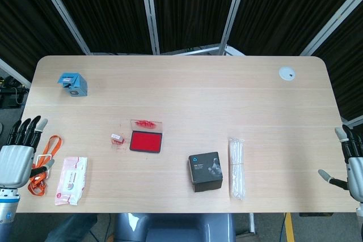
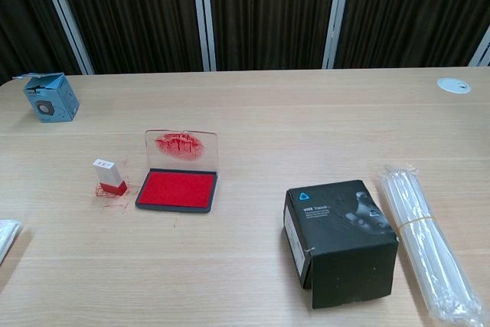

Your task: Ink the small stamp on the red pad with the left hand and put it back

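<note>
Small stamp (image 2: 109, 176) stands upright on the surface (image 1: 227, 92), just left of the red ink pad (image 2: 177, 189), not touching it; white body, red base, with red smears on the wood around its foot. Pad lies open; its clear lid (image 2: 181, 150) stands up at the far edge, smeared with red ink.

Left hand (image 1: 18, 154) sits at the surface's left edge, well apart from the stamp; fingers spread and extended, holding nothing; an orange lanyard (image 1: 44, 164) lies just beside it and a white packet (image 1: 71, 180) just right of that. Right hand (image 1: 350, 161) is at the right edge, fingers apart, empty.

Elsewhere: a blue box (image 2: 50, 97) at far left; a black box (image 2: 339, 239) near the front, right of the pad; a banded bundle of clear sticks (image 2: 430, 244) to its right; a white round cap (image 2: 454, 85) at far right.
</note>
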